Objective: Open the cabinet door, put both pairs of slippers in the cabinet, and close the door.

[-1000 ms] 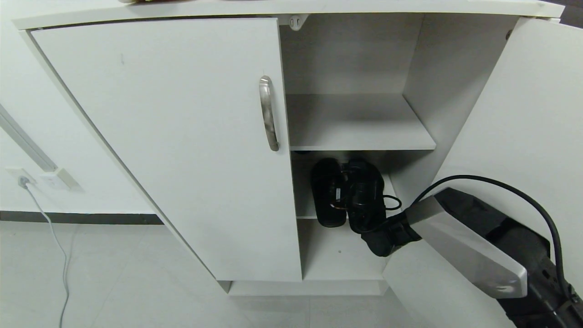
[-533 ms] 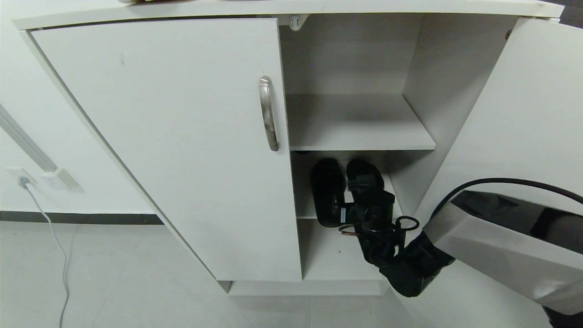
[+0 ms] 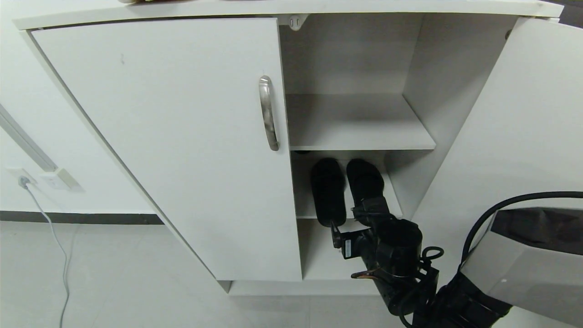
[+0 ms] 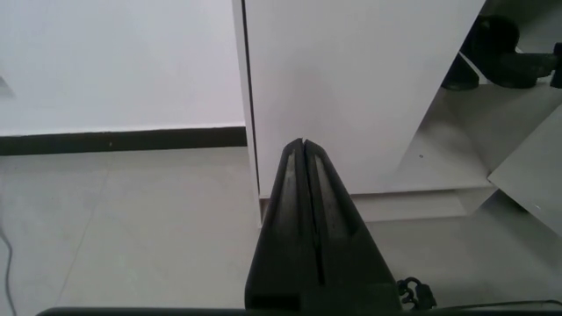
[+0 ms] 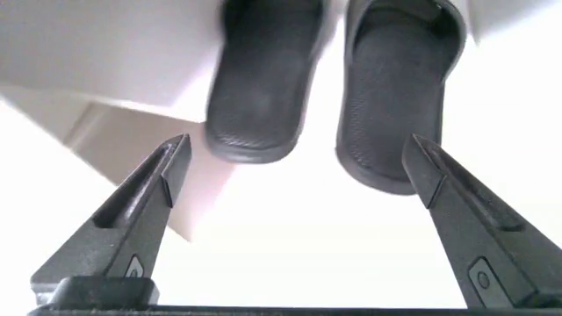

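Observation:
A pair of black slippers [image 3: 344, 189] lies side by side on the lower shelf [image 3: 394, 207] of the white cabinet, heels toward me. In the right wrist view both slippers [image 5: 263, 79] rest just beyond my fingers. My right gripper [image 3: 353, 218] hangs open in front of the shelf edge, just clear of the heels, with nothing between its fingers [image 5: 132, 219]. The right cabinet door [image 3: 514, 136] stands swung open. The left door [image 3: 173, 136] is closed. My left gripper [image 4: 303, 149] is shut and empty, low over the floor in front of the left door.
The upper shelf [image 3: 355, 123] and the bottom compartment [image 3: 328, 259] hold nothing. A metal handle [image 3: 268, 114] sits on the left door. A wall socket with a white cable [image 3: 50, 228] is at the far left. Light floor tiles [image 3: 136, 296] spread before the cabinet.
My right gripper has let go of the slippers and pulled back out of the cabinet toward me. The slippers stay on the lower shelf.

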Robot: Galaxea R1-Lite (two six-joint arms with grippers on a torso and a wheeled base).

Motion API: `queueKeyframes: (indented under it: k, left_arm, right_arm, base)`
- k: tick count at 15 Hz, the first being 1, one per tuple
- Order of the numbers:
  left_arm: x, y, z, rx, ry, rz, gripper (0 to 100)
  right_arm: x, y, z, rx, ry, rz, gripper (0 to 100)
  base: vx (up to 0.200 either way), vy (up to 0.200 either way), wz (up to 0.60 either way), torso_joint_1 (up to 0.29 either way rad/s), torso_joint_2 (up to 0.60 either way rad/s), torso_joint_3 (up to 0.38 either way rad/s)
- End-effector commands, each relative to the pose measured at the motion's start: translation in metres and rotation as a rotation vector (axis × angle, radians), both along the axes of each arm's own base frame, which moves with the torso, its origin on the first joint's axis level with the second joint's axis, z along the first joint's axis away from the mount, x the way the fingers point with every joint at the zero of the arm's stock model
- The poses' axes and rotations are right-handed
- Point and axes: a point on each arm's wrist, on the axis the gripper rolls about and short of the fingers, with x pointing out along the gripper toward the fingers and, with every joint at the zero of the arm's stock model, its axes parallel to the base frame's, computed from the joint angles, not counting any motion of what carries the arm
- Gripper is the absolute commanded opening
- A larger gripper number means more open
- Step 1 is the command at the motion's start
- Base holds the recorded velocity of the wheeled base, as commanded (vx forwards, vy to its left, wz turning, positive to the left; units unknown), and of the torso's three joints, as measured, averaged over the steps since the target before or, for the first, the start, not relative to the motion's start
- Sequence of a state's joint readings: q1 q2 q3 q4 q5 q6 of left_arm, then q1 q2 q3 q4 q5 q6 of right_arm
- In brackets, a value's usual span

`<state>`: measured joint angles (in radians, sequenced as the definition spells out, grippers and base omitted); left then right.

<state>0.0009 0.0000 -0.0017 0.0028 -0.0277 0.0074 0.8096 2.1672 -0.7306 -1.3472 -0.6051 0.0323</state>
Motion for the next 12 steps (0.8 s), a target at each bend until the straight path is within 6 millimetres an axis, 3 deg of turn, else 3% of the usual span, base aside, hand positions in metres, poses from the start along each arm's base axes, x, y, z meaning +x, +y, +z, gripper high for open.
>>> queueKeyframes:
  k: [1,3,12]
  left_arm:
    - [0.0001,0.0000,0.0000,-0.001,0.002,0.001,0]
    - [0.0001,0.0000,0.0000,-0.001,0.002,0.001,0]
    - [0.0001,0.0000,0.0000,-0.003,0.002,0.001,0]
  right_arm:
    - [-0.0073,0.0014,0.0033,0.000,0.000,0.018,100]
    - [-0.0082,0.0020,0.0031,0.000,0.000,0.021,100]
    - [-0.0085,0.0000,0.0022,-0.003,0.003,0.016,100]
  base:
    - [-0.200,0.000,0.00,0.007,0.00,0.002]
    - [-0.200,0.000,0.00,-0.002,0.00,0.000]
    - [0.000,0.000,0.00,0.000,0.00,0.000]
